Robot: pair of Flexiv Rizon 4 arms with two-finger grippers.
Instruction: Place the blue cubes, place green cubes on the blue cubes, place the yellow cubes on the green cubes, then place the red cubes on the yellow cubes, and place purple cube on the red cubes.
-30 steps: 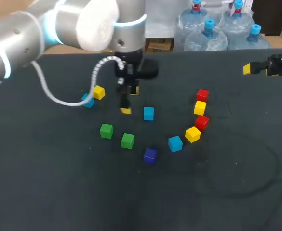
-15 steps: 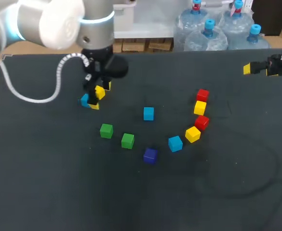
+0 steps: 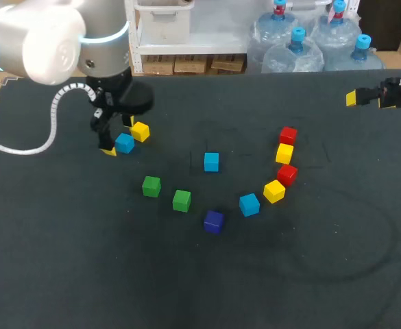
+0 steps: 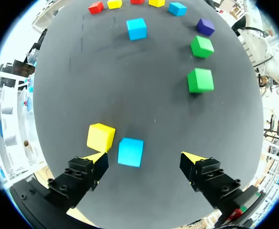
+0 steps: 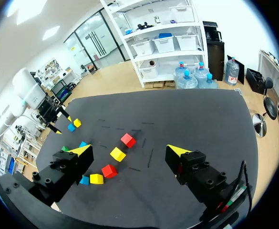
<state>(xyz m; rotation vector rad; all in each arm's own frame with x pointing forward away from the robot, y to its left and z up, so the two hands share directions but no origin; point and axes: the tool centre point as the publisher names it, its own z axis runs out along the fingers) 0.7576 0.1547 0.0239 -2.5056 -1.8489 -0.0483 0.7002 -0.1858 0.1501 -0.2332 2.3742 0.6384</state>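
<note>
The left gripper [image 4: 145, 160], wide open, straddles a blue cube [image 4: 130, 152] at the far left. The right gripper [image 5: 128, 150] hangs wide open, far right.

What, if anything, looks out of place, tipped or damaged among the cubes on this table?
Nothing stands out. The cubes lie singly on the table, none stacked, none visibly damaged. The left gripper is open, with one blue cube between its fingers and a yellow cube close beside it.

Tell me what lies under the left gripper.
A blue cube sits on the table between the open fingers of the left gripper, untouched; a yellow cube stands beside it. The table beneath them is dark.
</note>
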